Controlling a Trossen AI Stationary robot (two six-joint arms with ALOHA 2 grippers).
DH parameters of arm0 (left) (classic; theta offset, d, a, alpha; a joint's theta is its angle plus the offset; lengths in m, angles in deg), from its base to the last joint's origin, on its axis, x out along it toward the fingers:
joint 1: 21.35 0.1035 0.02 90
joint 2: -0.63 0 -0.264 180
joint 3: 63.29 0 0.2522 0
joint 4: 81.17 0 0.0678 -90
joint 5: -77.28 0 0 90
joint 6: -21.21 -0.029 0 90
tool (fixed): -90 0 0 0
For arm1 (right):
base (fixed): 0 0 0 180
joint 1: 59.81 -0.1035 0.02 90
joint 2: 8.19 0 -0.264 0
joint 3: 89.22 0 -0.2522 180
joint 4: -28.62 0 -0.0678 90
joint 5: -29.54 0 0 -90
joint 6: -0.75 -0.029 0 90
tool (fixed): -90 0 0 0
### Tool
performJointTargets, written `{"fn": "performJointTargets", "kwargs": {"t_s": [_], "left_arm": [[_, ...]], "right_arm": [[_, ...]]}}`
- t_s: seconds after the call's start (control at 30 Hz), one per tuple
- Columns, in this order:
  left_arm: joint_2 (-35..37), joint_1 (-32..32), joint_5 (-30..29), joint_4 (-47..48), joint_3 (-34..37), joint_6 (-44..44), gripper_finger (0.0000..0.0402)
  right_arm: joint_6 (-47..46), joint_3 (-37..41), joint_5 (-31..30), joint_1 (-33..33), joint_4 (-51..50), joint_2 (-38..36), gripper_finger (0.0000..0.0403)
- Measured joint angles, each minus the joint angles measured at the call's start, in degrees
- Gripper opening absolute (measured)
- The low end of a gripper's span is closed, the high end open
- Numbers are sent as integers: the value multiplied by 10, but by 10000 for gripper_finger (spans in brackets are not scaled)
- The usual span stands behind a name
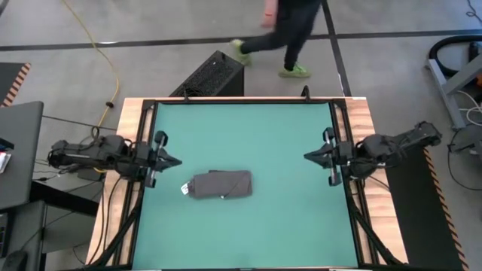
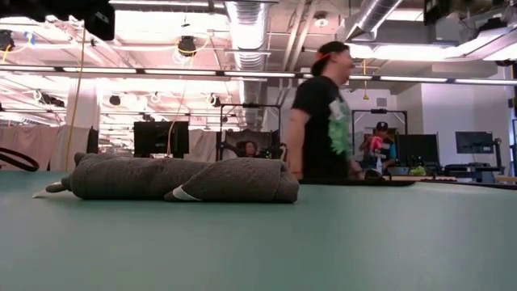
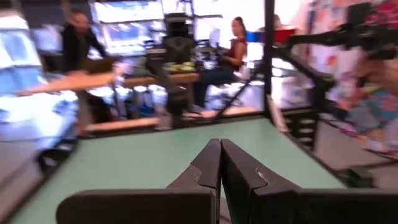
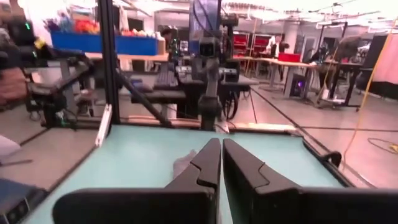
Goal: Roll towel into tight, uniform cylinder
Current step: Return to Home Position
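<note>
The dark grey towel point(image 1: 220, 185) lies rolled into a short bundle on the teal mat point(image 1: 248, 135), left of the middle, with its small white tag point(image 1: 184, 189) at its left end. In the low view the towel point(image 2: 178, 179) rests on the mat as a lumpy roll. My left gripper point(image 1: 178, 161) is shut and empty at the mat's left edge, up and left of the towel. My right gripper point(image 1: 307, 156) is shut and empty at the mat's right edge. Each wrist view shows its fingers closed together, left point(image 3: 220, 149) and right point(image 4: 221, 148).
A person point(image 1: 282, 34) walks on the floor beyond the table's far edge and shows in the low view point(image 2: 323, 113). A black box point(image 1: 213, 75) stands behind the far edge. The black frame rails point(image 1: 147, 135) run along the mat's sides.
</note>
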Motion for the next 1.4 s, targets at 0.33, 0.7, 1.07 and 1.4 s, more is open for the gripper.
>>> {"fn": "performJointTargets", "kwargs": {"t_s": [0.33, 0.7, 1.07, 1.4], "left_arm": [[-10, 64, 133, -19, 33, 83, 0], [-10, 91, 149, -201, 200, 170, 0], [-12, 94, 58, -141, 201, 126, 0], [-10, 93, 91, -136, 202, 106, 0]], "right_arm": [[-1, 164, -9, -1, 112, -113, 43], [-21, 268, -12, 1, 126, -198, 43], [-50, 275, -114, 1, 39, -220, 43], [-72, 276, -126, 1, 18, -212, 43]]}}
